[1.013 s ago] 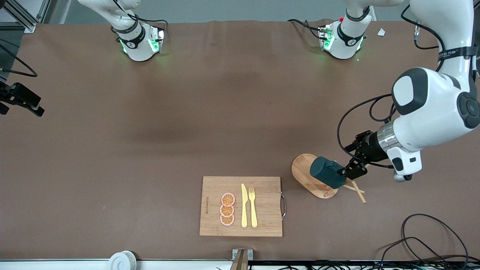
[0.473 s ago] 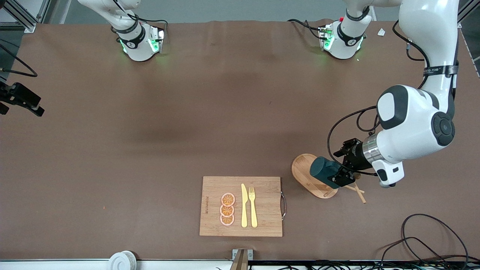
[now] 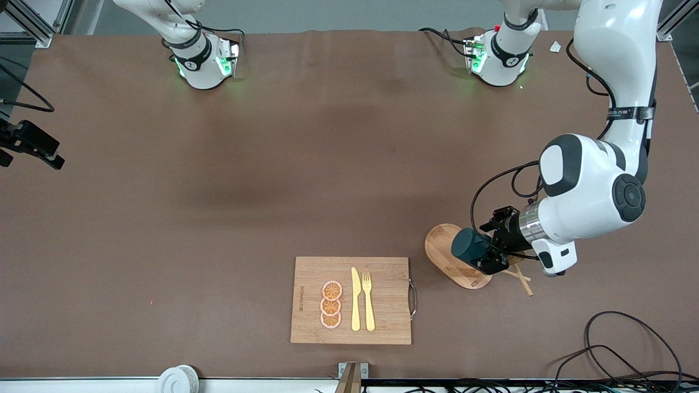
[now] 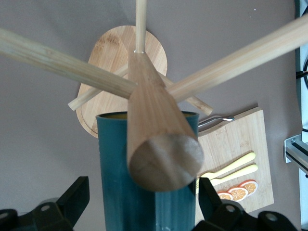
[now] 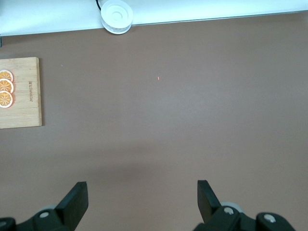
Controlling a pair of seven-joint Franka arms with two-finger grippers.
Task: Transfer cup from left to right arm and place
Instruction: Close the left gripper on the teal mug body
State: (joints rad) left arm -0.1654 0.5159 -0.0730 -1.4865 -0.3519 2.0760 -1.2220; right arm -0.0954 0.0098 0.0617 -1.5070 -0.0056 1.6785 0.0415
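The dark teal cup (image 3: 468,247) lies on its side, hung on a peg of the wooden peg stand (image 3: 443,252), which stands beside the cutting board toward the left arm's end. My left gripper (image 3: 487,246) is open with a finger on each side of the cup. In the left wrist view the cup (image 4: 144,207) sits between the fingers (image 4: 77,197), partly hidden by the stand's thick post (image 4: 159,144). My right gripper (image 5: 142,197) is open and empty over bare table; it is at the left edge of the front view.
A bamboo cutting board (image 3: 382,327) near the front edge carries three orange slices (image 3: 331,304), a yellow knife (image 3: 355,299) and a fork (image 3: 368,300). A white roll (image 3: 177,378) and black cables (image 3: 617,349) lie along the front edge.
The left arm has swung in toward the peg stand and its open fingers have slid along the cup's sides. The cup has not moved.
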